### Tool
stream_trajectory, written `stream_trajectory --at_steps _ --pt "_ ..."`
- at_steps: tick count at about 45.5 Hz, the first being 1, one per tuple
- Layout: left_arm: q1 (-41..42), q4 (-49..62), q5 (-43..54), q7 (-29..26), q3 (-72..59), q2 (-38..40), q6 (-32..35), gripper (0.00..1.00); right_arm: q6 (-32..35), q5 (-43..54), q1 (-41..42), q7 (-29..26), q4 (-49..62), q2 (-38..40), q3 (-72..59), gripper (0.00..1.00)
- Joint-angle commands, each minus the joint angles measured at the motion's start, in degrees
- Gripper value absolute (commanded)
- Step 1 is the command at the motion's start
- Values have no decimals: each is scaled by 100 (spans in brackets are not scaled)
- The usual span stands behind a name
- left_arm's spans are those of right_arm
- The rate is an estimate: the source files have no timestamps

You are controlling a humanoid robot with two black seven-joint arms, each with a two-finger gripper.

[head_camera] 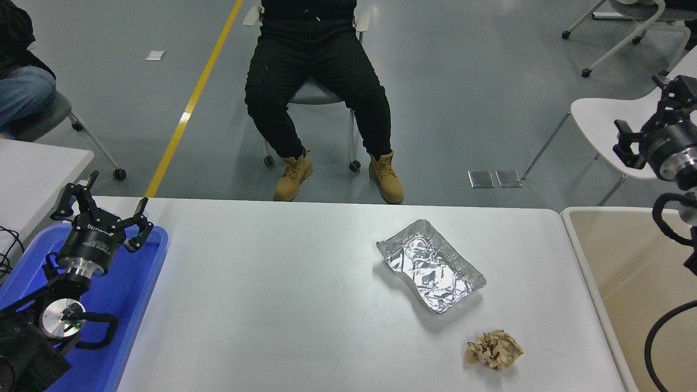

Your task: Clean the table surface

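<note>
Still uncleared: table surface [283, 305], foil tray [431, 265] and crumpled paper [494, 349] toward right edge. Left gripper [103, 204] splayed apart over blue bin [130, 288] at left edge. Right gripper [661, 117] raised beyond right edge, fingers spread open.

Both arms are black. The left pincer [103, 209], at eight o'clock, has thin linked black fingers on a black cylinder with pale lettering, above a silver ring and a polished silver joint disc with a looping black cable. The right pincer [661, 114], at three o'clock, shows the same black body, silver ring and black cable.
</note>
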State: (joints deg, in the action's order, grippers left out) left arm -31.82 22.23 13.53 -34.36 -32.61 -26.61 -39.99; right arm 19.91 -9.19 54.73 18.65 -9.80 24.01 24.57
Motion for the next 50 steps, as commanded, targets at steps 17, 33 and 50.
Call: stream_trajectory --at_steps 17,33,50 --pt "0 0 1 0 0 -2 0 100 -312 -136 -1588 69 -1929 394 1137 99" --pt "0 0 1 0 0 -2 0 100 -321 -118 -1501 69 -1833 385 1076 99" --pt "0 0 1 0 0 7 0 100 -303 -57 -1465 69 -1842 543 1014 99"
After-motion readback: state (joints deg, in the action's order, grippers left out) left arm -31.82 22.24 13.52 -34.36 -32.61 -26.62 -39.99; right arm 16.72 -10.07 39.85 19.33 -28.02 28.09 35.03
